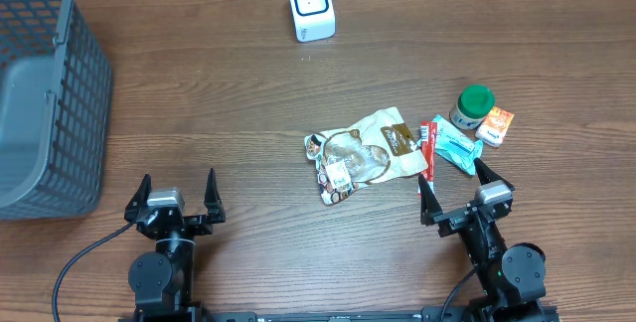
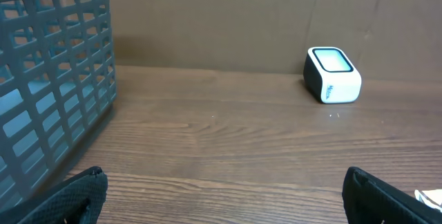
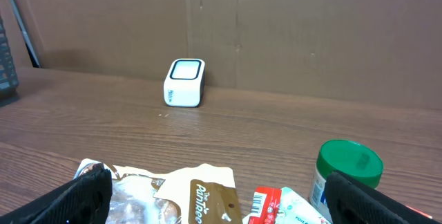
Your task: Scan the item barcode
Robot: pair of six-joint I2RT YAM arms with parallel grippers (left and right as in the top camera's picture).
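Grippers both stand wide open and empty at the near side of the table: the left gripper right of the grey basket, the right gripper just beside the goods. The snack pouch lies flat at mid-table, with a teal packet, green-lidded jar and orange box to its right. The white scanner stands well apart at the far side.

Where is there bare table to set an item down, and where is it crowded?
Bare wood lies between the basket and the scanner, and from there down to the left gripper. Crowded: snack bag, red packet, teal pouch, green-lidded jar and orange box bunch ahead of the right gripper.
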